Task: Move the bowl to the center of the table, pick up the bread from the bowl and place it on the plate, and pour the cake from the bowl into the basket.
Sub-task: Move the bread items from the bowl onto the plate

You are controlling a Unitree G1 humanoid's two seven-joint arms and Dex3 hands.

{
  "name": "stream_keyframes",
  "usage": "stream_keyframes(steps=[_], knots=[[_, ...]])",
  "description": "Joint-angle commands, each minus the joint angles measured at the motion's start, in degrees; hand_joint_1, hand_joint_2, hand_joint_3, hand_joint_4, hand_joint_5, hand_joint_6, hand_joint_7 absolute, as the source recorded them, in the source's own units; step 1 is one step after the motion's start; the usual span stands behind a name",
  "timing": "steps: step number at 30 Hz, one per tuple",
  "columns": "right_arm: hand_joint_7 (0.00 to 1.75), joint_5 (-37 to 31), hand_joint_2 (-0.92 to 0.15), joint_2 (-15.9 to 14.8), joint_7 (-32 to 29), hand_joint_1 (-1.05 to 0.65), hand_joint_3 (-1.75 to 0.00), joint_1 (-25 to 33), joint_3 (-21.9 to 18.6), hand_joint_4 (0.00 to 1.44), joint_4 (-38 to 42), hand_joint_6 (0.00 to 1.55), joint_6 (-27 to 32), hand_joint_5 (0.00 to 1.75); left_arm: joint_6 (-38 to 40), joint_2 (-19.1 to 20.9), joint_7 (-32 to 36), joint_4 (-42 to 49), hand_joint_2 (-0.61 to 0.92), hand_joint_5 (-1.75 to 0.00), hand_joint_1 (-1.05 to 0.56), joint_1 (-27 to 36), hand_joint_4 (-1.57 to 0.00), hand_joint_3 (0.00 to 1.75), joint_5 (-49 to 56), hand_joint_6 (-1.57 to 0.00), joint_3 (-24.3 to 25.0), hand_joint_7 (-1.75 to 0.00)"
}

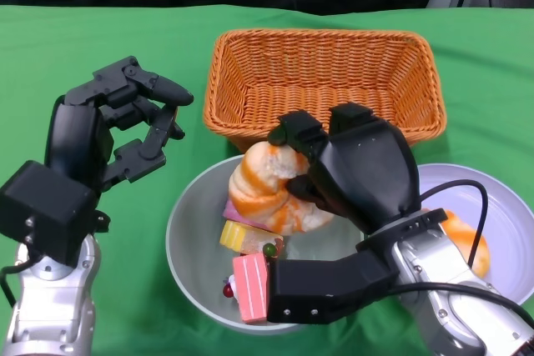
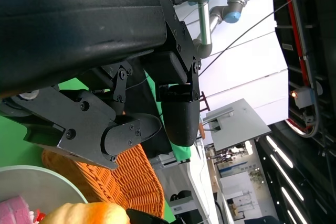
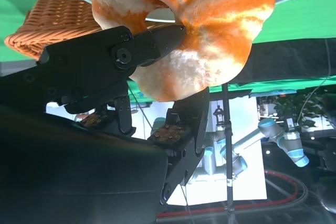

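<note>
I have the bread (image 1: 271,189) grasped in my right hand (image 1: 355,177) above the bowl (image 1: 188,243); next, carry it toward three o'clock onto the plate (image 1: 501,206). Left hand (image 1: 113,127) hangs released.

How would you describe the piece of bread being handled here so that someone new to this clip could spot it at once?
Start at the orange wicker basket at the back of the green table, then drop to the grey bowl just in front of it. The bread is the ring-shaped, pale roll with orange streaks, gripped by the right hand above the bowl. Unlike the small pink and yellow cake pieces below it, it is large, rounded and has a hole.
</note>
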Motion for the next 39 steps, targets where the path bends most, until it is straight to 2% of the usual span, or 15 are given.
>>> stream_keyframes(steps=[1,4,7,10,12,18,21,25,28,31,34,39], knots=[[1.17,0.81,-0.92,-0.43,1.74,-0.37,-0.06,1.00,-1.06,0.61,-2.94,0.56,0.21,1.51,-0.47,1.07,-0.19,0.10,0.68,-1.37,-0.07,-0.35,-0.80,0.80,-0.16,-0.86,0.35,-1.02],[1.20,1.54,-0.92,-0.39,3.12,-0.37,-0.04,1.96,-1.69,0.62,-5.33,0.56,0.29,1.50,-0.32,1.14,-0.41,0.10,0.68,-1.37,-0.07,-0.33,-0.80,0.80,-0.41,-0.85,0.36,-1.02],[1.09,2.93,-0.92,-0.60,4.31,-0.35,-0.02,3.54,-2.86,0.67,-8.31,0.61,0.24,1.42,-0.09,1.07,-0.56,-0.06,0.69,-1.38,-0.07,-0.31,-0.80,0.78,-0.79,-0.85,0.38,-1.02],[0.91,4.26,-0.91,-1.69,5.27,-0.33,0.00,5.91,-4.81,0.74,-11.81,0.71,-0.12,1.29,-0.54,1.09,-0.53,0.20,0.70,-1.38,-0.06,-0.45,-0.80,0.77,-0.83,-0.85,0.39,-1.02],[0.87,5.60,-0.90,-2.55,5.78,-0.33,0.00,7.32,-6.56,0.76,-13.73,0.74,-0.83,1.26,-0.57,1.17,-0.36,0.53,0.71,-1.38,-0.06,-0.66,-0.80,0.76,-0.72,-0.85,0.40,-1.02],[0.91,7.93,-0.86,-3.64,4.53,-0.29,0.00,10.87,-11.82,0.78,-17.99,0.79,-2.03,1.35,-0.65,1.50,-0.83,1.26,0.70,-1.38,-0.05,-1.06,-0.81,0.77,-1.30,-0.86,0.62,-1.02],[1.01,9.13,-0.86,-4.19,4.65,-0.28,0.00,12.49,-14.70,0.74,-20.20,0.75,-2.60,1.47,-0.29,1.42,-1.05,1.35,0.70,-1.38,-0.05,-1.14,-0.81,0.77,-1.75,-0.86,0.84,-1.02],[1.03,11.73,-0.88,-4.95,6.41,-0.28,-0.01,14.65,-18.81,0.73,-23.06,0.73,-2.51,1.53,-0.38,1.61,-1.39,1.64,0.70,-1.39,-0.06,-1.31,-0.82,0.77,-1.96,-0.86,0.91,-1.01],[0.98,12.18,-0.89,-4.95,7.61,-0.31,-0.01,15.94,-21.04,0.73,-25.03,0.74,-1.33,1.53,-0.22,1.72,-1.49,1.69,0.70,-1.39,-0.07,-1.32,-0.81,0.76,-1.90,-0.87,0.95,-1.02],[0.94,11.81,-0.89,-4.71,8.07,-0.32,-0.01,16.21,-21.52,0.74,-25.53,0.76,-1.14,1.53,-0.27,1.69,-1.63,1.78,0.70,-1.39,-0.06,-1.36,-0.81,0.76,-1.96,-0.86,1.03,-1.02],[0.89,15.88,-0.90,-3.84,12.68,-0.31,-0.01,19.54,-26.53,0.73,-30.25,0.76,4.22,1.49,-0.72,1.87,-1.75,2.39,0.69,-1.39,-0.07,-1.44,-0.80,0.76,-1.76,-0.86,1.25,-1.02],[0.78,19.18,-0.91,-3.99,15.68,-0.32,0.00,22.78,-30.71,0.72,-31.22,0.80,7.67,1.46,-1.30,2.20,-2.26,3.42,0.69,-1.40,-0.07,-1.81,-0.80,0.77,-1.82,-0.85,1.63,-1.02]])
